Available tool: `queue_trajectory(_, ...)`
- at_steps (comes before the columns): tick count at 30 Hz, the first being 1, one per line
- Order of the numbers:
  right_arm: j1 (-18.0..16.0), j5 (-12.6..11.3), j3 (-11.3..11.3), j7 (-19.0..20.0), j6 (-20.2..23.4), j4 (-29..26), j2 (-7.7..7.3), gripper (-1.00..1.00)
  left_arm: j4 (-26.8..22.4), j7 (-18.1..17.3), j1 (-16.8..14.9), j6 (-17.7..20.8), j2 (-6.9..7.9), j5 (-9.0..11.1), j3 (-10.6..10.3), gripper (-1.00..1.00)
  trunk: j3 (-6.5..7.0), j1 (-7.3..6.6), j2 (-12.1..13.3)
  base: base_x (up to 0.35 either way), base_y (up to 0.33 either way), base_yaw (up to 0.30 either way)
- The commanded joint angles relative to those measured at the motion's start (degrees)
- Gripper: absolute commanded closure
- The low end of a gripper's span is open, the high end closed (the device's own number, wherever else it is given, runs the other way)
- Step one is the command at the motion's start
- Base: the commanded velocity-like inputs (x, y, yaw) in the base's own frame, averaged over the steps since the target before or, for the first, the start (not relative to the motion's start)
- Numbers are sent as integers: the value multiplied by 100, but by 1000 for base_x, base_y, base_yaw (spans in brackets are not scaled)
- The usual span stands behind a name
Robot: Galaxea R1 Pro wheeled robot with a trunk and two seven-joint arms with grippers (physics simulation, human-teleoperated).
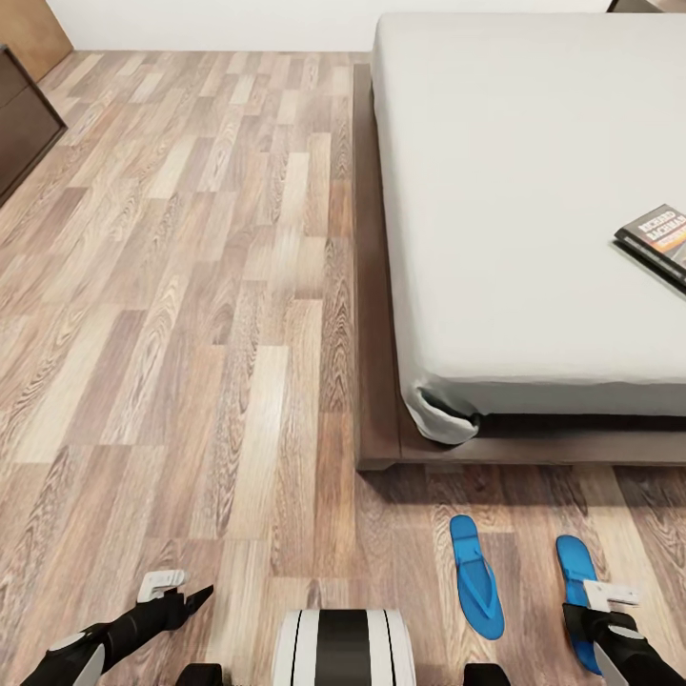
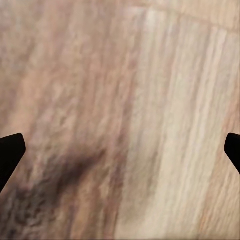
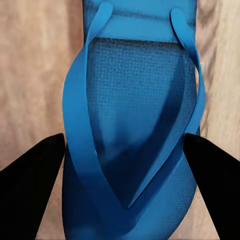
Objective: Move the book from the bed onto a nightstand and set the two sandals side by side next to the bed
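Wood floor [image 1: 191, 286] off bed's foot edge: right gripper [image 3: 120, 165] partly open, empty, straddling sandal [image 3: 132, 150]; close squarely across straps.

Our left arm [image 1: 105, 636] reaches in from seven o'clock, its gripper [image 1: 176, 595] pointing toward two o'clock, low over the floor, jaws spread wide, with nothing between them. Our right arm [image 1: 634, 657] comes in from five o'clock, wrist angled down, its gripper [image 3: 122, 150] parted with one dark finger [image 3: 35, 180] on each side of a blue sandal's [image 3: 132, 125] straps.
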Motion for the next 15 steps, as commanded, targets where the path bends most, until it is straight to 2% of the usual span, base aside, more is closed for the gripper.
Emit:
queue_trajectory(1, 3, -47, 21, -29, -184, -51, -4, 100, 3, -32, -1, 26, -1, 33, 15, -100, -3, -1, -1, 0, 0, 0)
queue_trajectory(3, 12, -45, 24, -24, -672, -55, -4, 100, 3, -33, 1, 26, -1, 33, 15, -100, -3, -1, -1, 0, 0, 0)
queue_trajectory(6, 17, -43, 24, -9, -1095, -66, -4, 100, 3, -34, 1, 26, -1, 33, 15, -100, -3, -1, -1, 0, 0, 0)
queue_trajectory(15, 19, -43, 35, 14, -1280, -76, -4, 100, 3, -33, 2, 26, -1, 33, 15, -100, -3, -1, -1, 0, 0, 0)
